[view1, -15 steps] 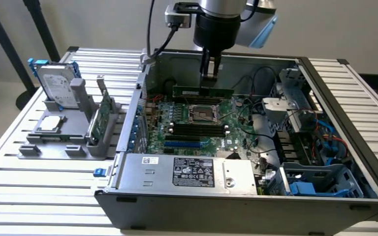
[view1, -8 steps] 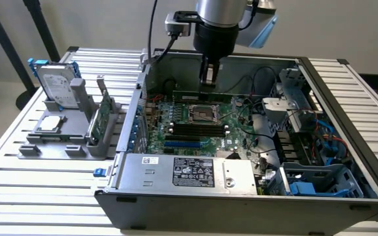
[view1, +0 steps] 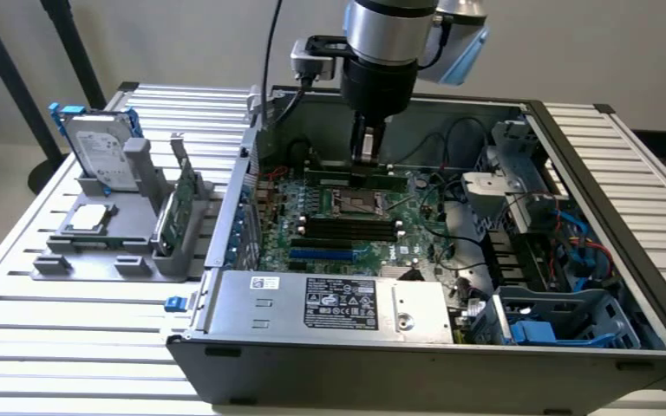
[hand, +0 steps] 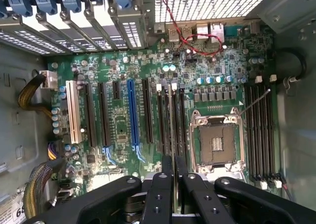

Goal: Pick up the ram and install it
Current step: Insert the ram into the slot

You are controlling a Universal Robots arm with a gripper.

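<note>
Green ram (hand: 171, 120) is gripped edge-on by the clenched hand (hand: 173, 162), held over the motherboard's (hand: 118, 130) black slots (hand: 162, 120).

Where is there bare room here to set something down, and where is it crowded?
The slatted table is bare between the grey parts holder and its near edge, at the exterior view's lower left, and along the strip right of the computer case in that view. Inside the case it is crowded: motherboard, cables, and the gripper shut on the ram.
</note>
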